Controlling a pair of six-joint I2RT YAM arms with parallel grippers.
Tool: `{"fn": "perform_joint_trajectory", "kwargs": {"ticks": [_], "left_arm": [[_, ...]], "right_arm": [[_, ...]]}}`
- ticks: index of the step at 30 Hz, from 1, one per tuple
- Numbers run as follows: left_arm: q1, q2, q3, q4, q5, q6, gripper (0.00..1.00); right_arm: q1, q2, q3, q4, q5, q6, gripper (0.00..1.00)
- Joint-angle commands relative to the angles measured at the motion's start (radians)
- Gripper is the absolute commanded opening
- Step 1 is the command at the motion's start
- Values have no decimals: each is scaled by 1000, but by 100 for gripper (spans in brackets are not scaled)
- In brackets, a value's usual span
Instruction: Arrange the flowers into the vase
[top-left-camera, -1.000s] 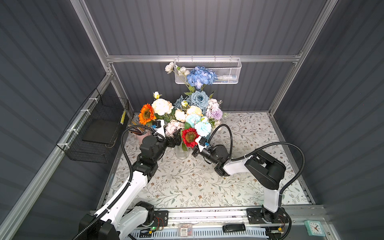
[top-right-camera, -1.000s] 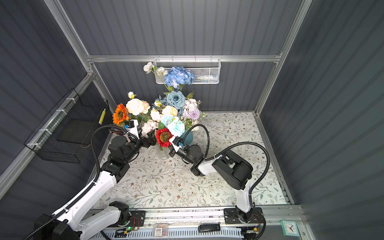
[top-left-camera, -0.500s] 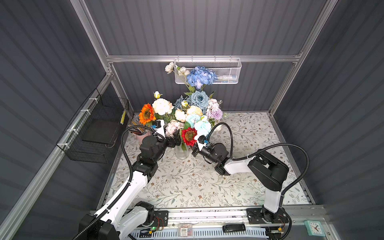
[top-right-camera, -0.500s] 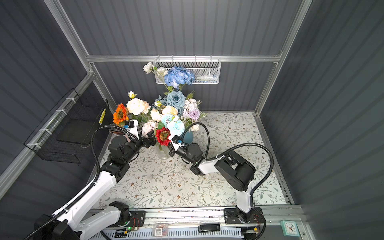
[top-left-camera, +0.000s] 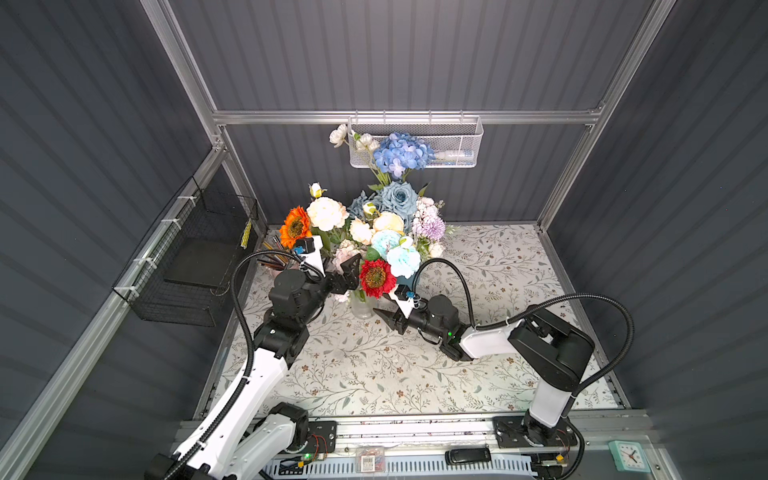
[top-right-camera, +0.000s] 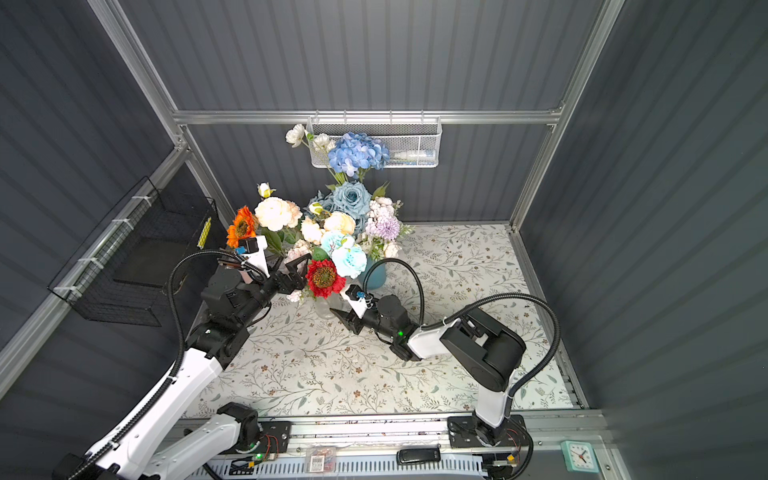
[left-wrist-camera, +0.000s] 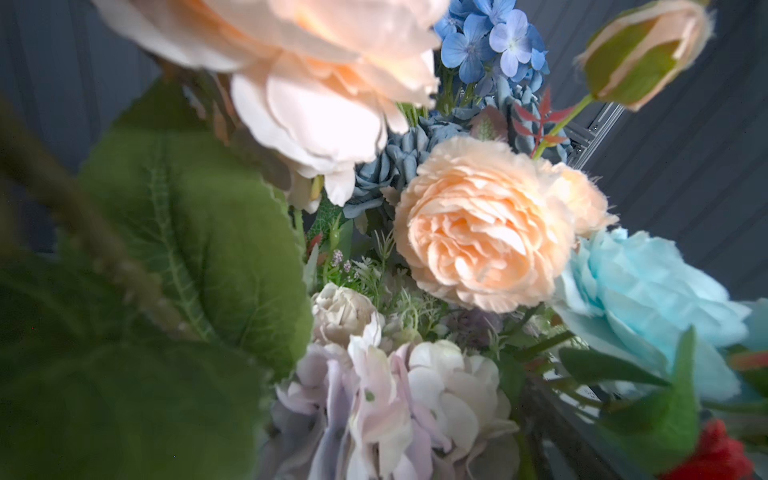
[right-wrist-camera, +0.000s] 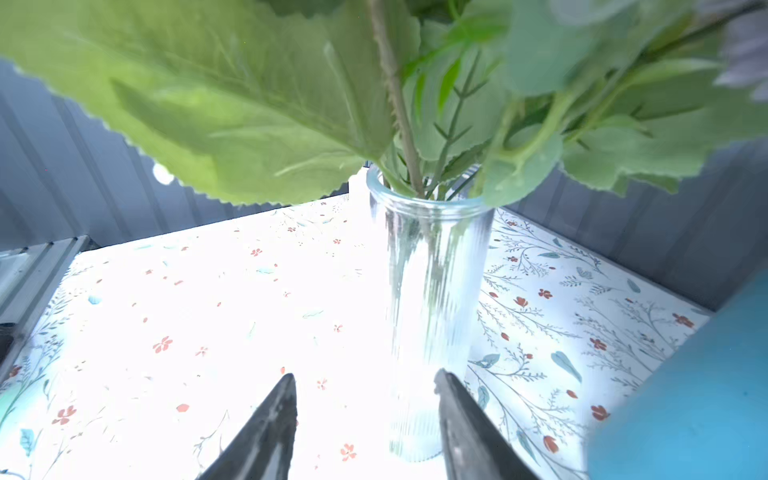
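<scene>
The flowers (top-left-camera: 376, 232) stand bunched in a clear ribbed glass vase (top-left-camera: 360, 305), also seen in the other top view (top-right-camera: 325, 308). A red sunflower (top-left-camera: 376, 277) leans out at the front. My right gripper (right-wrist-camera: 365, 378) is open and holds nothing. It sits low beside the vase (right-wrist-camera: 436, 311), whose stems and leaves (right-wrist-camera: 232, 104) rise above it. In both top views its fingers point at the vase base from the right (top-left-camera: 384, 307). My left gripper (top-left-camera: 343, 269) is open among the blooms on the left. Its wrist view shows close blooms and leaves; its jaws are hidden.
A teal vase (top-right-camera: 374, 275) stands just behind the right gripper and fills the edge of the right wrist view (right-wrist-camera: 685, 395). A pencil cup (top-left-camera: 272, 259) sits at the back left. A black wire basket (top-left-camera: 191, 266) hangs on the left wall, a white mesh basket (top-left-camera: 453, 145) on the rear wall.
My right gripper has gone from shut to open and has dropped lower beside the vase. The red sunflower stays in the vase. The left arm has moved up a little.
</scene>
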Motion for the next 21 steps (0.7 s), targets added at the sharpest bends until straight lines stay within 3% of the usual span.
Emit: {"fn": "perform_joint_trajectory", "kwargs": {"ticks": [1,11,21], "left_arm": [[0,-52,40,-130,17,-29,100],[0,-208,7,-377,-109,-45,100],[0,-317,-37,-428,-155,-62,100]], "right_arm": [[-1,1,-1,-4,4,28,64],[20,97,149,-30,94,15,82],[20,227,331,-58,144,-9,94]]}}
